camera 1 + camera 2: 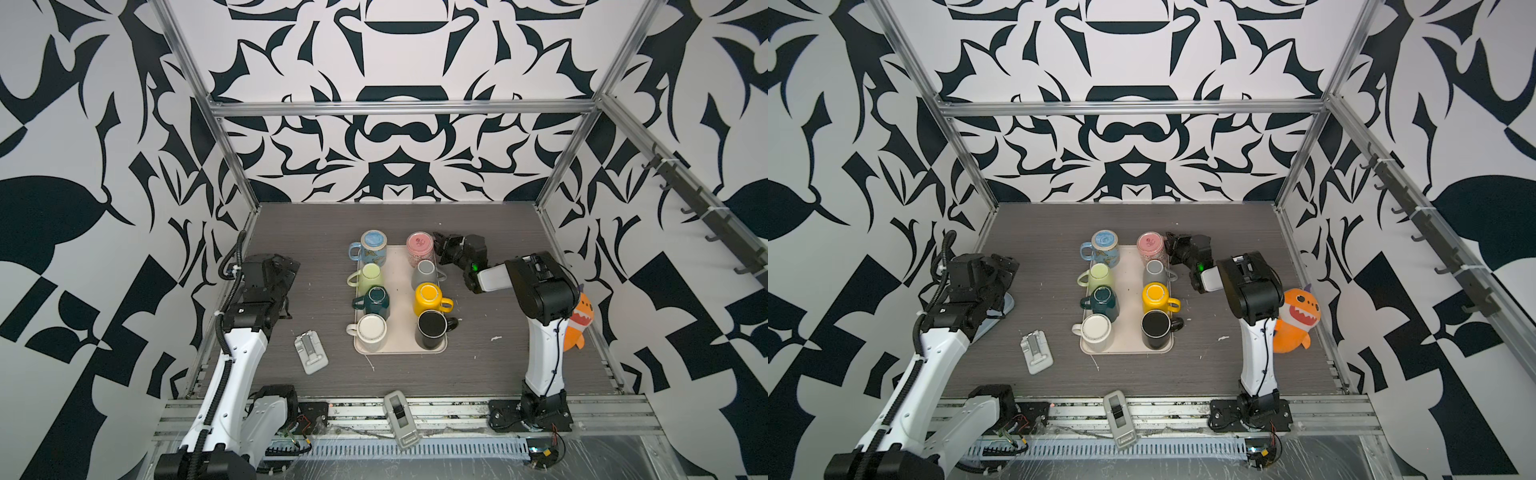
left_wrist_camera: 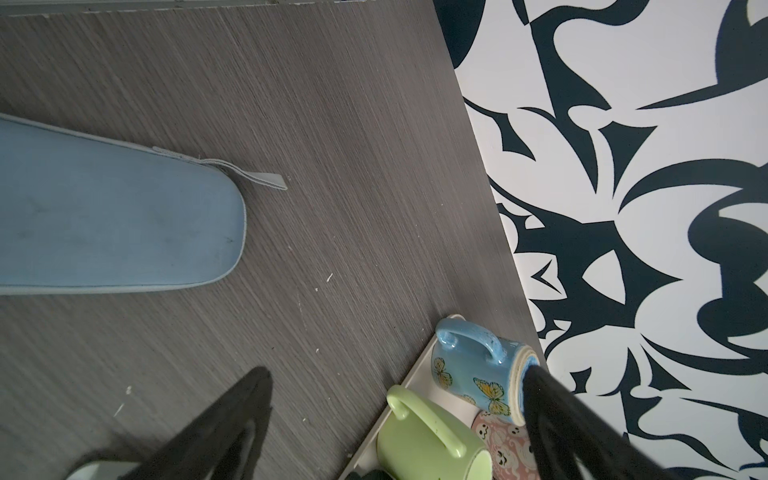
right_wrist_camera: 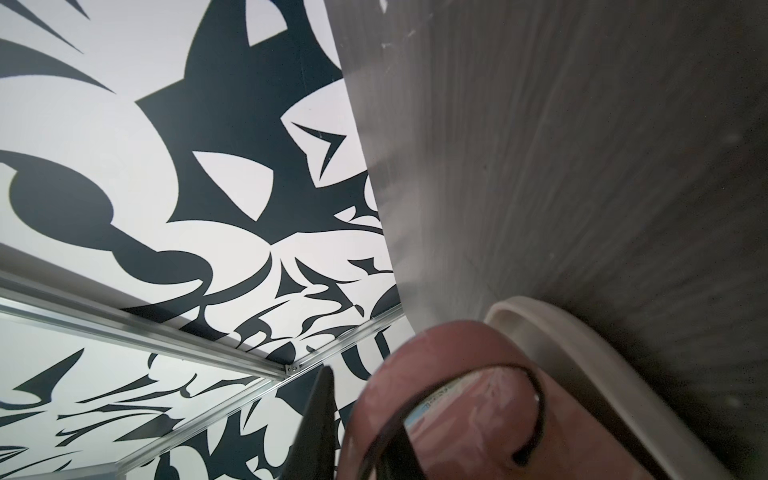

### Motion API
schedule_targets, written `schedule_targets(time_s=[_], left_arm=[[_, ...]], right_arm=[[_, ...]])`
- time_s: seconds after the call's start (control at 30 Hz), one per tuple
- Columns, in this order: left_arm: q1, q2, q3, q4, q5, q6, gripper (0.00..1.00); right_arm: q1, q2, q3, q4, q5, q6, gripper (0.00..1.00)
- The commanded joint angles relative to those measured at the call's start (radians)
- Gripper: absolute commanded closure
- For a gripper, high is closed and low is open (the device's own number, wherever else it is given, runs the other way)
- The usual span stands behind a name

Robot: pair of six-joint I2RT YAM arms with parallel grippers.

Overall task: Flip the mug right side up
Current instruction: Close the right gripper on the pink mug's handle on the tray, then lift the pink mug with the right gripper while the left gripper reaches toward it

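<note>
In both top views my right claw (image 1: 437,244) sits at the right flank of the pink patterned ceramic mug (image 1: 420,246). The mug stands base-up at the far right corner of the beige plastic tray (image 1: 399,336).

From my left wrist, my left claw (image 2: 395,374) hangs over the grey wood-grain table (image 2: 332,166), fingers splayed wide — released.

From my right wrist, the fingers stand close together against the pink mug — whether they truly pinch it, I cannot tell.
</note>
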Motion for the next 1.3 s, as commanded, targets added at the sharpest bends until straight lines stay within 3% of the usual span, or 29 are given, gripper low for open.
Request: schedule_targets(time_s=[0.0,0.53,0.73,0.87,1.13,1.27], left_arm=[[-0.002,-0.012,-0.016,-0.033,-0.025,-0.011,0.03],[-0.002,-0.032,-0.018,-0.041,-0.031,-0.010,0.03],[-0.002,-0.038,-0.017,-0.045,-0.041,0.010,0.05],[-0.002,-0.041,-0.010,-0.028,-0.026,0.019,0.07],[-0.003,0.003,0.074,0.009,0.037,0.140,0.11],[-0.002,0.076,0.160,0.051,0.153,0.233,0.11]], right_arm=[[-0.004,0.024,0.039,0.058,0.033,-0.012,1.00],[0.006,-0.022,0.105,0.069,-0.004,-0.118,1.00],[0.006,-0.019,0.183,0.091,-0.062,-0.138,1.00],[0.008,-0.056,0.233,0.053,-0.116,-0.219,1.00],[0.038,-0.216,0.306,-0.211,-0.231,-0.583,1.00],[0.086,-0.324,0.355,-0.495,-0.210,-0.902,1.00]])
